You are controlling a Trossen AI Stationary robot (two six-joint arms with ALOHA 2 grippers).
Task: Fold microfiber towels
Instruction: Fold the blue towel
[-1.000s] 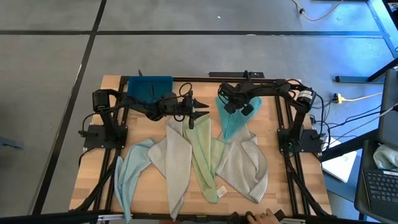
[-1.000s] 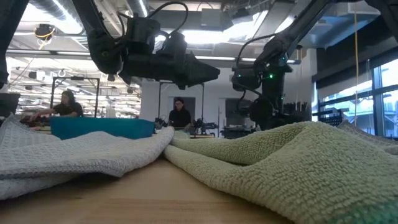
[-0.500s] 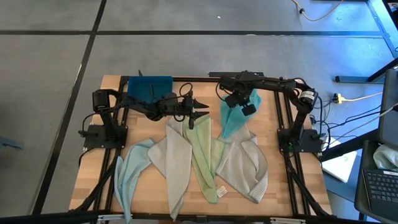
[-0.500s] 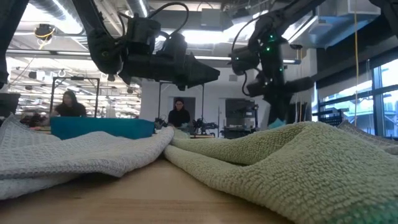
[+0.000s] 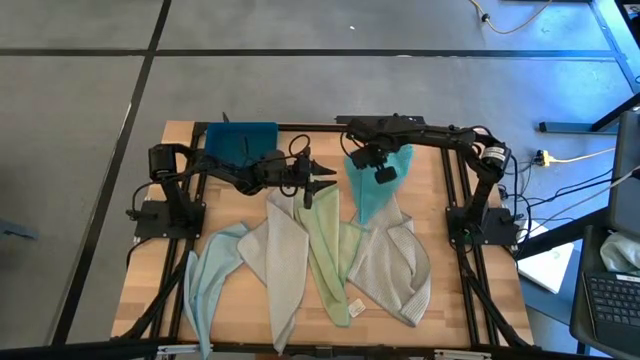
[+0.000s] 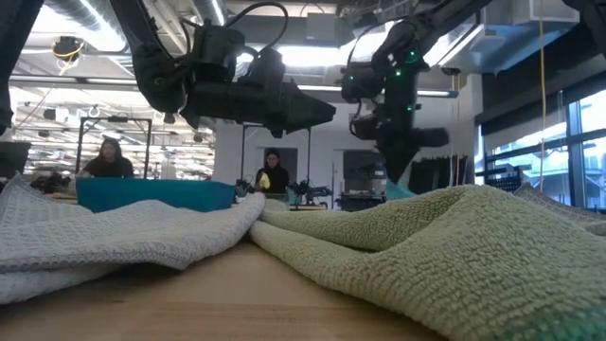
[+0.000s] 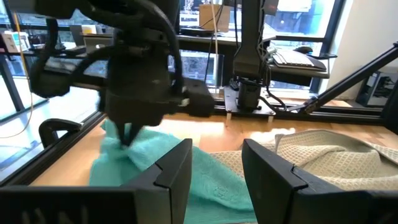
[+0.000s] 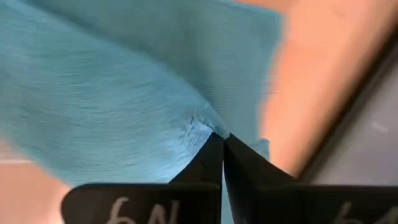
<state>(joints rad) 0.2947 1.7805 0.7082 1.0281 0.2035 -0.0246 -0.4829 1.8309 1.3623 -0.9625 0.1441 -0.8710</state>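
A teal towel (image 5: 376,196) lies at the far right of the table, its near end between the pale green towel (image 5: 326,252) and a grey waffle towel (image 5: 396,262). My right gripper (image 5: 366,166) points down over the teal towel's far part and is shut on it. My left gripper (image 5: 322,181) hovers level and open just left of it, over the far ends of the pale green towel and a second grey towel (image 5: 280,258), touching nothing. A pale blue towel (image 5: 205,282) lies at the near left. My right gripper pinches a small bunched-up fold of the teal towel (image 8: 194,124) between its two shut fingers, near the towel's far end. The fingers come from above, pointing down. That part (image 7: 134,146) is drawn up into a peak, while the rest lies slack on the table.
A dark blue tray (image 5: 240,140) stands at the far left corner behind my left arm. The towels fan out across the middle and near part of the table. Bare wood shows at the left and the far right edges. People sit in the room beyond the table.
My right gripper has risen and drifted toward the table's left, rolling about its own axis, with the teal towel in it. The towel's far part has been drawn up and leftward. Its near end has stayed on the table.
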